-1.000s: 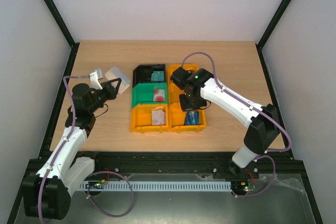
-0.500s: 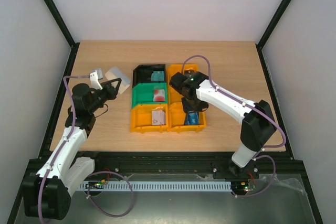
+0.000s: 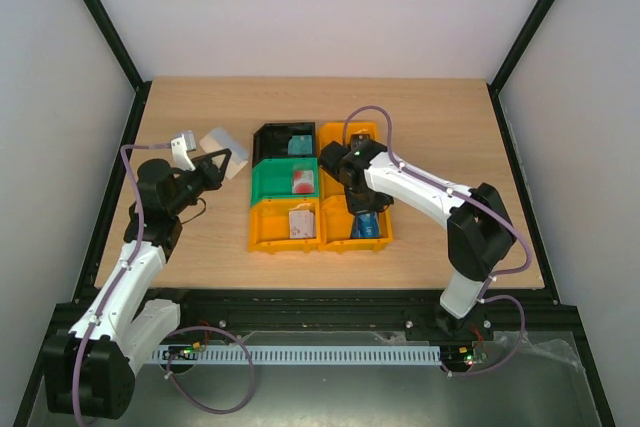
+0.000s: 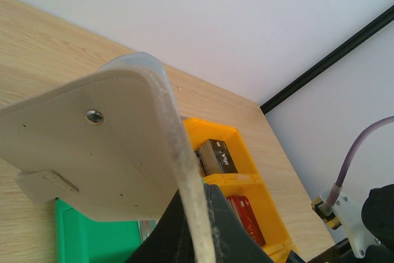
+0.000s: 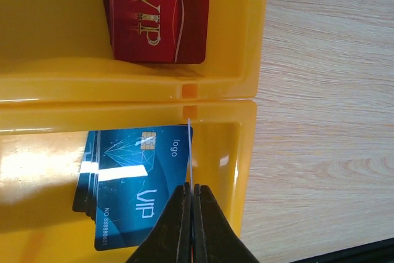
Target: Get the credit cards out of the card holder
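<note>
Right wrist view, right gripper (image 5: pixel 192 192) pinching what seems a thin edge-on card (image 5: pixel 190 152), over blue card (image 5: pixel 132 183) marked "VIP", "logo" in orange bin (image 5: pixel 243 152), red card (image 5: pixel 157 13) marked "VIP" beside, left gripper (image 4: pixel 197 214) clamping card holder (image 4: pixel 111 146) above table (image 3: pixel 450 127), left side.

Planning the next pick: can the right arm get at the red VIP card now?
Probably not yet: the right gripper is shut on a thin card, though the red VIP card lies uncovered nearby.
</note>
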